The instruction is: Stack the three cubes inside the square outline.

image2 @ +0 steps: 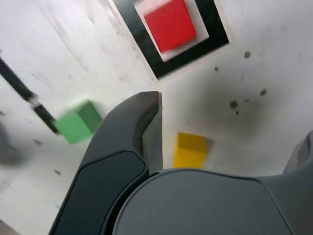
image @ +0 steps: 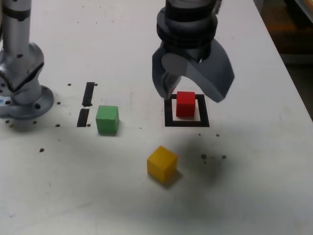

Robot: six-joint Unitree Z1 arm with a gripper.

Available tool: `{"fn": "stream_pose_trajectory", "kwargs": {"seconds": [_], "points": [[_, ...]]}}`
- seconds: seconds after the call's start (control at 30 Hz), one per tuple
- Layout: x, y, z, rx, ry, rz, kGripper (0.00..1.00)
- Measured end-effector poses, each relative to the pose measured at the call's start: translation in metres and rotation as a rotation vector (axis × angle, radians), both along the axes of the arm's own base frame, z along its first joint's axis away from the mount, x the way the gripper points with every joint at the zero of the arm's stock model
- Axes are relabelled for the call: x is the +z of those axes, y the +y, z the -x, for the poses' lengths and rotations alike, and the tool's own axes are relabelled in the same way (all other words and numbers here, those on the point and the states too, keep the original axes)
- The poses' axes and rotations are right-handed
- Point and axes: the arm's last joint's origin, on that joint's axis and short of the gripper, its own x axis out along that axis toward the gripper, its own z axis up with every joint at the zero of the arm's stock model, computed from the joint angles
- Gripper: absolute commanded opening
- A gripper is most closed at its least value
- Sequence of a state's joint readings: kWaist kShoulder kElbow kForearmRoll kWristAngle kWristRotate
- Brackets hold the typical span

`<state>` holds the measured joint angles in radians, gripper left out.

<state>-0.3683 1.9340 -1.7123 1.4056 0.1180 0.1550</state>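
in the exterior view, going left to right, your green cube (image: 107, 120) sat on the table (image: 73, 186) just beside the two short black bars (image: 86, 104); your yellow cube (image: 162, 164) rested nearer the bottom of that view, tilted to the outline's sides; your gripper (image: 193, 98) hung above the table with its fingers spread wide, nothing between them; and your red cube (image: 186, 104) lay inside the square outline (image: 187, 123), none stacked on it

Red cube (image: 186, 105) in square outline (image: 169, 117), green (image: 107, 120) and yellow cubes (image: 162, 164) outside
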Motion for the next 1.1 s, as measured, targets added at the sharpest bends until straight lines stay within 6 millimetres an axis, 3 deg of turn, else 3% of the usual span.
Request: {"fn": "stream_pose_trajectory", "kwargs": {"seconds": [0.17, 0.43, 0.9, 1.0, 1.1], "points": [[0.017, -0.045, 0.019, -0.139, -0.009, -0.017, 1.0], [-0.04, -0.084, 0.032, -0.161, 0.138, -0.046, 1.0], [-0.086, -0.098, 0.022, -0.16, 0.179, -0.039, 0.96], [-0.095, -0.097, 0.023, -0.159, 0.197, -0.049, 0.9], [-0.096, -0.096, 0.023, -0.159, 0.196, -0.054, 0.75]]}}
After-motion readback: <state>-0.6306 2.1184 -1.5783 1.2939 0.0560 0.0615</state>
